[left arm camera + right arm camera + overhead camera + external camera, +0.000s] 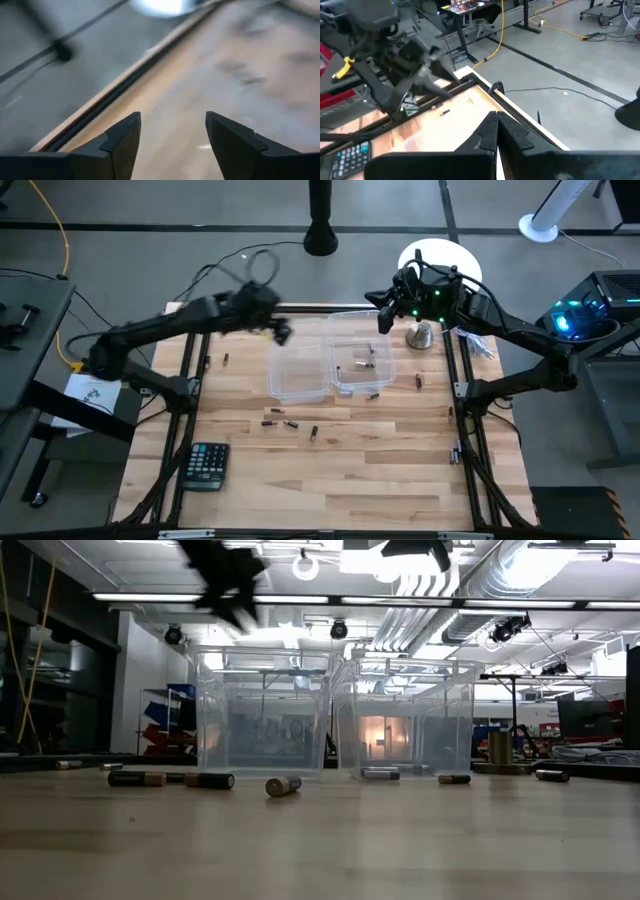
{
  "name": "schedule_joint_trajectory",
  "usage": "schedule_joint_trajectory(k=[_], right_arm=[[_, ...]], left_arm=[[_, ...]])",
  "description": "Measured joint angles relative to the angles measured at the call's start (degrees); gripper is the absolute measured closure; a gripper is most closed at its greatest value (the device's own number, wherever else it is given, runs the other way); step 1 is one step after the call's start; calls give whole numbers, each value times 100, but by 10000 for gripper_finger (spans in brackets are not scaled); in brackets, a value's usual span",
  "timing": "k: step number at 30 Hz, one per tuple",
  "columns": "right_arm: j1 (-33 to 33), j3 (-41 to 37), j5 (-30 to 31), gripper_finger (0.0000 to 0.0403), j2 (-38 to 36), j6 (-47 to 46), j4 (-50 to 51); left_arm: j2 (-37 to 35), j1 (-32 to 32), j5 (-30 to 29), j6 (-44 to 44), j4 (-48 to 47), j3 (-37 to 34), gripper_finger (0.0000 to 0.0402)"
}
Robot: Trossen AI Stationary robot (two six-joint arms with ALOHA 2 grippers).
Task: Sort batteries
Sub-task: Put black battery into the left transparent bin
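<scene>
Though fingers apart, batteries elsewhere.

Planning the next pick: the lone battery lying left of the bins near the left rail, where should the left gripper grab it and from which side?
Take the battery at mid-body, coming straight down with the left gripper. It lies flat on the table, long axis roughly front-to-back, so set the fingers across it, left-right.

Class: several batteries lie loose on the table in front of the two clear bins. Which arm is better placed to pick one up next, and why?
Probably the left. The left gripper is open and empty beside the left bin, on the side of the loose batteries. The right gripper is shut, behind the right bin.
</scene>
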State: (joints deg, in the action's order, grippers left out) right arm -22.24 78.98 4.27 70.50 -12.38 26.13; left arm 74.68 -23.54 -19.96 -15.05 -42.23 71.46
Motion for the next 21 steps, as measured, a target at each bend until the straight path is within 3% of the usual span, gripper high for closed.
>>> schedule_joint_trajectory(k=[3, 7, 11, 21], right_arm=[[-71, 0, 0, 403, 0, -4, 25], [-150, -2, -2, 403, 0, -7, 18], [-214, -4, -23, 403, 0, -15, 18], [-260, -4, -129, 403, 2, 2, 20]], left_arm=[[-1046, -294, -695, -959, -587, -802, 192], [-1662, -864, -231, -1849, -1235, -1591, 199], [-1405, -1215, -10, -2068, -1604, -2050, 208], [-61, -1989, 408, -1696, -1037, -2474, 216]])
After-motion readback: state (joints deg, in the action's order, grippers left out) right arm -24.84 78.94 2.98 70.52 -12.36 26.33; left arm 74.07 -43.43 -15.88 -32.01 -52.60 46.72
